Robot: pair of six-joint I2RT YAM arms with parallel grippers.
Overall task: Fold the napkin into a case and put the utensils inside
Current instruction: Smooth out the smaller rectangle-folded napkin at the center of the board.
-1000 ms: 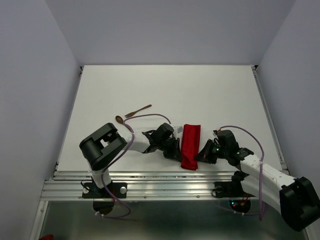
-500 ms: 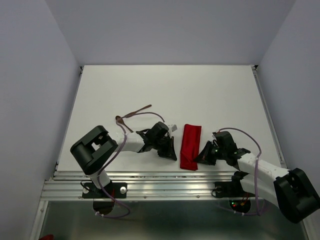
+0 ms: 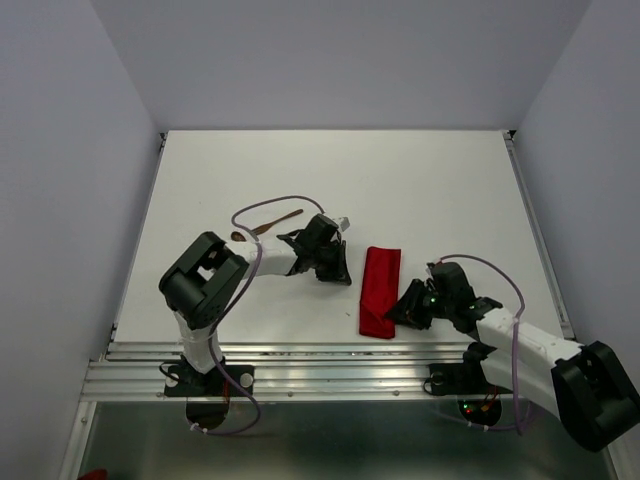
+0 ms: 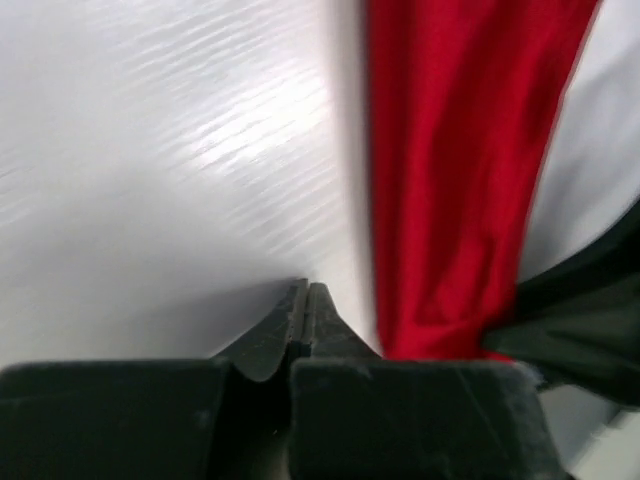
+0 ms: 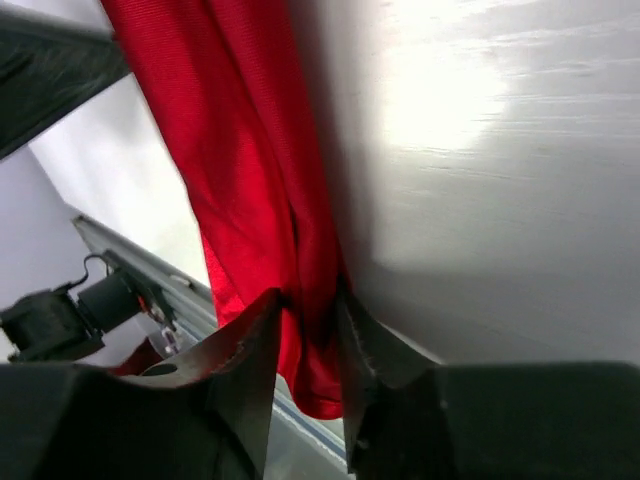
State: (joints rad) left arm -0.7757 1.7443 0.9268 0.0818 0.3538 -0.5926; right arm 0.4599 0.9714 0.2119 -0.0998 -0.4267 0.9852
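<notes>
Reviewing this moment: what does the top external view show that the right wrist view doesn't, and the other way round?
Only top external: the utensils lying on the table off to the left, the left pincer between them and the case, and the case's whole length. Only right wrist: a fold near the case's near end sits between the right pincer's fingers; whether they pinch it is unclear. Both: the red case, the right pincer and the white table.

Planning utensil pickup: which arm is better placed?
Probably left: the left gripper, shut and empty, is nearer the utensils, which lie left of the case; the right gripper straddles the case's edge.
</notes>
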